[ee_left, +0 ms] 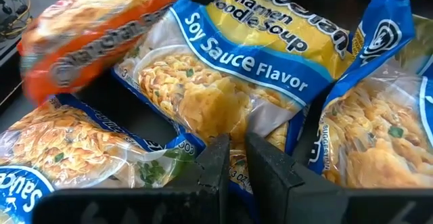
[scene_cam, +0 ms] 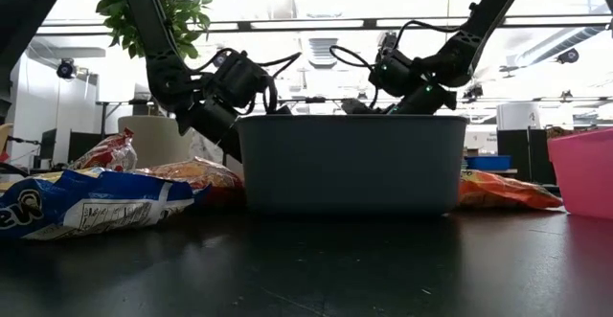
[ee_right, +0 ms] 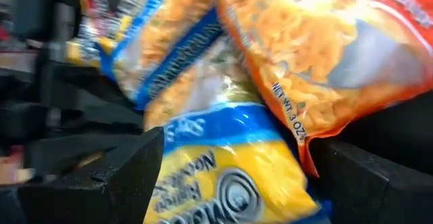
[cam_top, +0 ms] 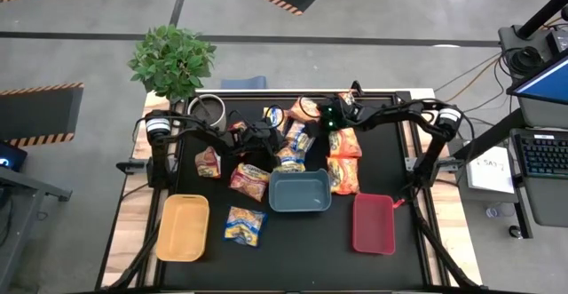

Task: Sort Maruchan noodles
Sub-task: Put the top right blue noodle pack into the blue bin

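Several Maruchan noodle packets lie heaped at the table's middle: blue-and-yellow ones point(cam_top: 295, 141), orange ones point(cam_top: 344, 143) and maroon ones point(cam_top: 249, 179). One blue-and-yellow packet point(cam_top: 244, 225) lies alone near the front. My left gripper point(cam_top: 268, 137) reaches in from the left and is shut on a blue-and-yellow soy sauce packet point(ee_left: 237, 68). My right gripper point(ee_right: 237, 176) comes from the far right, wide open. Its fingers stand on either side of another blue-and-yellow packet point(ee_right: 230, 176), beside an orange packet point(ee_right: 318, 55). My left gripper pinches the soy sauce packet's near edge point(ee_left: 237, 173) between its two fingers, which slant down at it from the table's left. The packet lies flat on the heap, overlapping its neighbours. My right gripper: whether its open fingers point(ee_right: 128, 170) touch the packet between them, I cannot tell.
A yellow tray point(cam_top: 182, 229), a blue-grey tray point(cam_top: 299, 192) and a red tray point(cam_top: 374, 224) stand in a row near the front. A white cup point(cam_top: 206, 109) and a potted plant point(cam_top: 171, 59) stand at the far left. In the low view the blue-grey tray point(scene_cam: 350, 164) hides both grippers' fingertips.
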{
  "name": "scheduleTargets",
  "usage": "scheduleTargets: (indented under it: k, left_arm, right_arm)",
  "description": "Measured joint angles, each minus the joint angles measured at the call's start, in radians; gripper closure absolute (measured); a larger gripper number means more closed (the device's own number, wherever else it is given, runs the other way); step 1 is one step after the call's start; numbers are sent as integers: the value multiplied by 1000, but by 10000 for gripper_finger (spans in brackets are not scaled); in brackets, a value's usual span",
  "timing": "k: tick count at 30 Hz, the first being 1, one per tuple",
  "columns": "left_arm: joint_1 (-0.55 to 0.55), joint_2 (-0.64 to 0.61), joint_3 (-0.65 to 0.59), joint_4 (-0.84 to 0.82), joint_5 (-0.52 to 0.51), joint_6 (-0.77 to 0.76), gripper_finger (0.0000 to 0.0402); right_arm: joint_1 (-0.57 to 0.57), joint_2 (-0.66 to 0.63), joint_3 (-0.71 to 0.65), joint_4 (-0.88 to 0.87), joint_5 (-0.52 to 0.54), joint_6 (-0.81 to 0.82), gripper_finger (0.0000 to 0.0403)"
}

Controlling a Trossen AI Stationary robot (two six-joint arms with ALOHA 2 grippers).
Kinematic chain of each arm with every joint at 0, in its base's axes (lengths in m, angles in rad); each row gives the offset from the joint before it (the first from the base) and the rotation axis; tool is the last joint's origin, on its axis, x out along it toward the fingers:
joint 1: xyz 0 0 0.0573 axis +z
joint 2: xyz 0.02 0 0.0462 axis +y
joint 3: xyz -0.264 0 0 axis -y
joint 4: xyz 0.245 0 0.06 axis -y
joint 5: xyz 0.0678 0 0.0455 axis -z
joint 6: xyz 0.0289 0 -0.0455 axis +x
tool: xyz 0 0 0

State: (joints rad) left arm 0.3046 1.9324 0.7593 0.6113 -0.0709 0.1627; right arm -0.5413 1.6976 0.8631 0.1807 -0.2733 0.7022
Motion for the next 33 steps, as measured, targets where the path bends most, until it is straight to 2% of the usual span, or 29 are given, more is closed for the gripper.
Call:
scheduleTargets:
  k: [6, 22, 25, 33]
  left_arm:
    - [0, 0, 0, 0, 0, 0, 364]
    - [0, 0, -1, 1, 0, -19, 364]
    - [0, 0, -1, 1, 0, -23, 364]
    - [0, 2, -1, 16, 0, -23, 364]
  right_arm:
    - [0, -8, -2, 17, -52, 24, 78]
    - [31, 5, -2, 28, -41, 15, 83]
    - [31, 6, -2, 35, -41, 12, 109]
    - [31, 7, -2, 36, -41, 3, 212]
